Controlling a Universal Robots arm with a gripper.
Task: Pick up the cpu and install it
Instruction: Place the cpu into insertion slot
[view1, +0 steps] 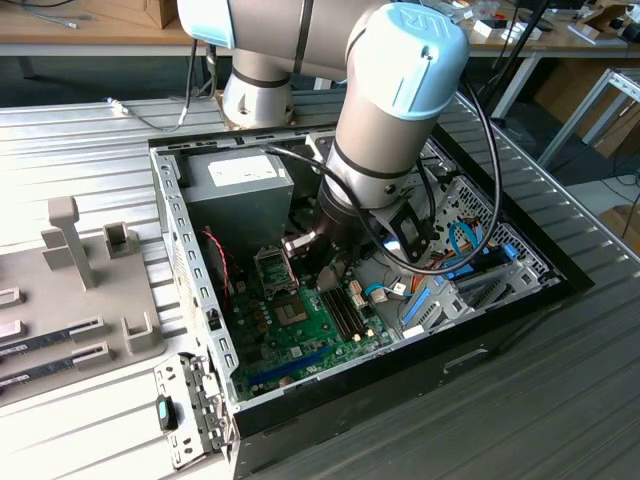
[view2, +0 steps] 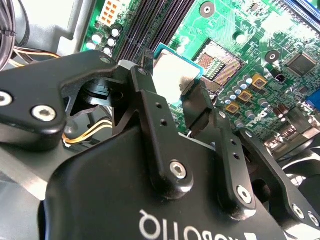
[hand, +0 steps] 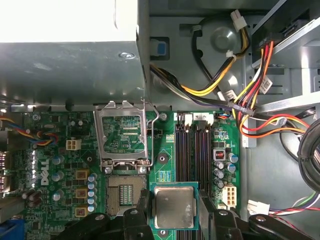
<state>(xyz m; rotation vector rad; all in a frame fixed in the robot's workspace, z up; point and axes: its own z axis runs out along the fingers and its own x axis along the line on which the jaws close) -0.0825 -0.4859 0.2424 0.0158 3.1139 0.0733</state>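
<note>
The cpu (hand: 174, 206), a small square chip with a silver-grey top and a teal rim, sits between my two black fingers (hand: 142, 207) in both wrist views. My gripper (hand: 174, 220) is shut on the cpu (view2: 172, 72), one finger (view2: 147, 100) on each side of it. The chip hangs a little above the green motherboard (hand: 55, 165), beside the bare socket (hand: 124, 192) and over the ends of the memory slots. The socket's metal frame (hand: 124, 135) is swung up and open. In the exterior view my gripper (view1: 312, 258) hangs inside the open computer case (view1: 180, 240), over the board.
A grey power-supply box (view1: 240, 190) stands close behind the socket. Bundles of coloured cables (hand: 240, 95) run beside the memory slots (hand: 195, 150). Outside the case, on the exterior view's left, a grey fixture tray (view1: 80, 300) holds memory sticks.
</note>
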